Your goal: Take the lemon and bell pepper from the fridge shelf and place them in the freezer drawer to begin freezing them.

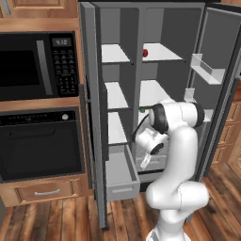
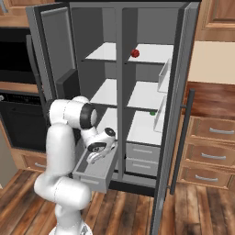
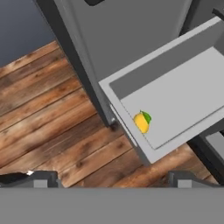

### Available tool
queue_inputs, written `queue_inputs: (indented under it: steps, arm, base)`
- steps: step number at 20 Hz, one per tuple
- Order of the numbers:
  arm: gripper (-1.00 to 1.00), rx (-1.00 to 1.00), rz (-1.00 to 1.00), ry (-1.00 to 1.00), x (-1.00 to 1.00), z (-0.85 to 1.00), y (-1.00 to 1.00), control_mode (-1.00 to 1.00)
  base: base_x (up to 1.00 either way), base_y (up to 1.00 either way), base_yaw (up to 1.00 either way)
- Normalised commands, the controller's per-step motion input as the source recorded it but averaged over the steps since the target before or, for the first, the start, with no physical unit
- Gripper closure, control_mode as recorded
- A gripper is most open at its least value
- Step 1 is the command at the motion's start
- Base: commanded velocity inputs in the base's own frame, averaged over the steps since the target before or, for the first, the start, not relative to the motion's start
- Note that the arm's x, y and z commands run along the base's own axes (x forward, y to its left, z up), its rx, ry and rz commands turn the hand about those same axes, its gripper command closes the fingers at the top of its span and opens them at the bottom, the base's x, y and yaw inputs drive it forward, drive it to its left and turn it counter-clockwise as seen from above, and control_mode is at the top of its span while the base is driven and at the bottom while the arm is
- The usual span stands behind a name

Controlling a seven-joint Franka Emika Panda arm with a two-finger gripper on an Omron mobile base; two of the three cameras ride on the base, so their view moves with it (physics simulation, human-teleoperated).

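- Standing open on both doors, the grey fridge [image 1: 141, 28] shows its white shelves, and the white arm [image 1: 181, 155] reaches low in front of it.
- Pulled out at the bottom left, the freezer drawer [image 1: 123, 190] is long, narrow and deep.
- Up on the fridge shelf [image 1: 164, 52], the bell pepper [image 1: 145, 52] sits near the divider, untouched.
- Below the hand, the gripper [image 3: 111, 177] hangs above the drawer with its fingertips [image 3: 41, 178] spread wide and nothing between them.
- Down in the drawer, the lemon [image 3: 141, 122] lies on the floor near the front wall.
- By my reading, the lemon half is done and the pepper is next.
- That calls for lifting clear of the drawer, rising to the top shelf and closing squarely on a small, glossy, round fruit that may roll.
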Motion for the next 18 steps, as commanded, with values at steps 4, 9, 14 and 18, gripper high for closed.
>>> queue_inputs:
  steps: [4, 9, 14, 18]
  arm:
    - [-1.0, 0.01, -0.04, -0.04, 0.0, 1.0, -0.2, -1.0]
    - [-1.0, 0.02, -0.03, -0.05, 0.0, 1.0, -0.29, -1.0]
    - [-1.0, 0.01, -0.02, -0.04, -0.07, 1.0, -0.25, -1.0]
    - [-1.0, 0.02, -0.09, -0.04, -0.32, 1.0, -0.03, -1.0]
  base:
    - [0.0, 0.0, 0.0]
    - [0.0, 0.0, 0.0]
    - [0.0, 0.0, 0.0]
    - [0.0, 0.0, 0.0]
